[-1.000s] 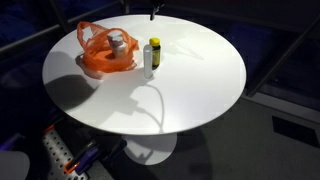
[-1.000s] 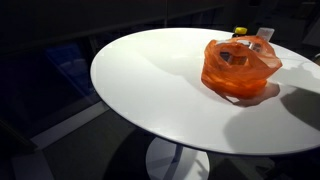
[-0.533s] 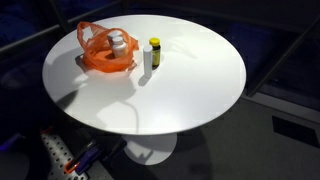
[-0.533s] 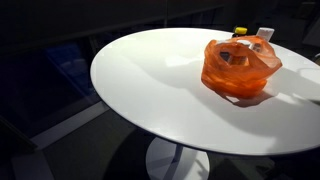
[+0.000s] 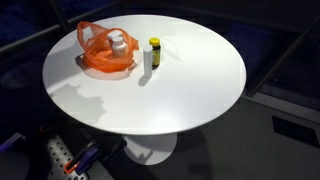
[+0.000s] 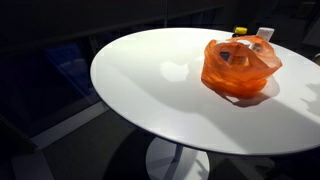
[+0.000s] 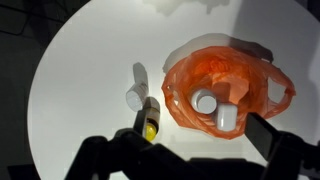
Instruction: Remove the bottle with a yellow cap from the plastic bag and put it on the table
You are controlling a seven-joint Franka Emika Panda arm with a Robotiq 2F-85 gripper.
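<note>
The bottle with a yellow cap (image 5: pixel 154 50) stands upright on the round white table (image 5: pixel 190 90), outside the orange plastic bag (image 5: pixel 105 50). It touches or nearly touches a white-capped bottle (image 5: pixel 148 58). In the wrist view the yellow-capped bottle (image 7: pixel 150 122) is left of the bag (image 7: pixel 225 70), which holds two white-capped bottles (image 7: pixel 205 101). My gripper (image 7: pixel 185 150) is high above them, open and empty. The gripper is out of view in both exterior views. The yellow cap (image 6: pixel 240 31) peeks out behind the bag (image 6: pixel 240 65).
The table's edge (image 6: pixel 110 95) drops off to a dark floor all round. A single pedestal (image 5: pixel 150 150) holds the table up. Some equipment (image 5: pixel 60 155) sits low by the table's near side.
The arm's shadow has slid across the tabletop towards the edge, and a dark part at the top of an exterior view is gone. The bottles and bag have not moved.
</note>
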